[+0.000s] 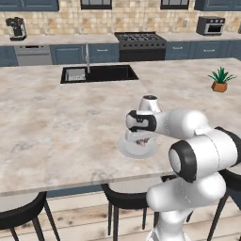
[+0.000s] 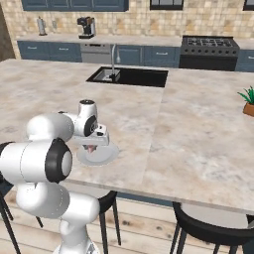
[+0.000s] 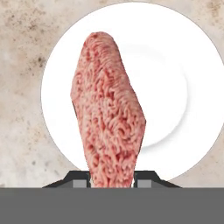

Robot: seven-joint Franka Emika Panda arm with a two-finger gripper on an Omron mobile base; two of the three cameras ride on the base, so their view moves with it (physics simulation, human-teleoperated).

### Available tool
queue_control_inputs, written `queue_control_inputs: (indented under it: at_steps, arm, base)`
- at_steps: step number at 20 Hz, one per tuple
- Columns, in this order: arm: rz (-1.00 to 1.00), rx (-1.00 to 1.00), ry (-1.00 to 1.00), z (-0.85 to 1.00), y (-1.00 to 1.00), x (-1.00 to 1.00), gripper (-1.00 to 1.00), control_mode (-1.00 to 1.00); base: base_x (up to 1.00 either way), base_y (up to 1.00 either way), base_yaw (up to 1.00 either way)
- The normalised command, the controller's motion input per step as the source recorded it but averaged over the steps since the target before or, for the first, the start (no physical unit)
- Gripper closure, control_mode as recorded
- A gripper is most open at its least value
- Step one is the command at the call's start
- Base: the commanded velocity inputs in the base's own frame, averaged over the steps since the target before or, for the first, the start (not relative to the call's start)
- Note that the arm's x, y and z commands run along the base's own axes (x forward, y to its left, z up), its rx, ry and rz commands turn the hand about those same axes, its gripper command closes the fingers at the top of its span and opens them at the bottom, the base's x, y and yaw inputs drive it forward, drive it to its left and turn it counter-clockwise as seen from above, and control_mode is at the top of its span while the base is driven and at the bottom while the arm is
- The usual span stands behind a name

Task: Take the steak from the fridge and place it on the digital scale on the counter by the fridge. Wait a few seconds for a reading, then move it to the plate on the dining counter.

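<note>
We've got the gripper [image 3: 111, 177] clamped on the steak's [image 3: 108, 118] near edge over the plate [image 3: 183, 87]; looks soft and light, probably slippery, so grip mid-slab.

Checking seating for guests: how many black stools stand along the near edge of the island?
3 in the left base view: far left, middle, right behind the arm. More may be hidden.
</note>
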Motion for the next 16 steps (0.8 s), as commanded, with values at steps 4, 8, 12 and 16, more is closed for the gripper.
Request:
queue_control_inputs:
  at_steps: [4, 8, 12, 16]
  arm:
    - [0.0, 0.0, 0.02, -0.32, 0.0, 0.0, 1.0, -1.0]
    - [0.0, 0.0, 0.0, -0.28, 0.0, 0.06, 1.0, -1.0]
    - [0.0, 0.0, 0.0, -0.08, 0.0, 0.07, 1.0, -1.0]
    - [0.0, 0.0, 0.0, -0.12, 0.0, 0.11, 1.0, -1.0]
  base:
    - [0.0, 0.0, 0.0]
    - [0.0, 0.0, 0.0]
    - [0.0, 0.0, 0.0]
    - [0.0, 0.0, 0.0]
